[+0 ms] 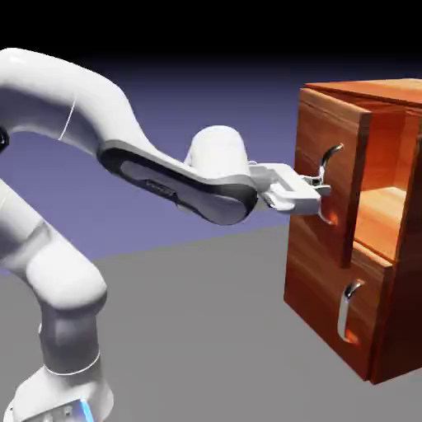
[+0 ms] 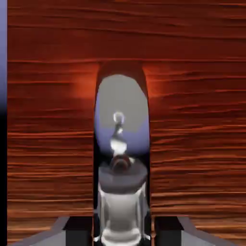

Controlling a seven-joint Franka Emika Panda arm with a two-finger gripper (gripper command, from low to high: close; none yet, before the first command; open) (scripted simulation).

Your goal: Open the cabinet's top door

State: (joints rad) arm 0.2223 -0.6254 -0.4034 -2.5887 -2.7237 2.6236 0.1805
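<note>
Grey tabletop (image 1: pixel 189 288) under a blue-violet backdrop sets the stage, and nearest the exterior camera the white arm (image 1: pixel 58 247) rises at lower left and stretches right. At its end the gripper (image 1: pixel 316 188) sits right on the top door's handle (image 1: pixel 329 161), fingers drawn in narrow on the curved silver bar; the hand view agrees, with the handle (image 2: pixel 121 144) large and shiny between the finger tips (image 2: pixel 67 230) and wood grain filling everything behind. It reads as a firm hold on the handle. Beyond the hand, the top door (image 1: pixel 330 173) already stands forward of the cabinet (image 1: pixel 387 247), on the exterior view's right, a gap showing on its far side. So the pull looks well under way, though not finished. To do this step well, the hand should probably draw back along the arc the panel is swinging through, level and steady, grip kept tight so the curved bar cannot slide through the fingers, and the wrist turning with the panel so it does not jam. Below, the lower panel (image 1: pixel 330 309) with its own silver handle (image 1: pixel 348 309) sits flush, untouched. Farther in, the opened compartment (image 1: pixel 381 210) shows only a bare orange-lit wooden floor and walls; nothing visible is stored inside.
</note>
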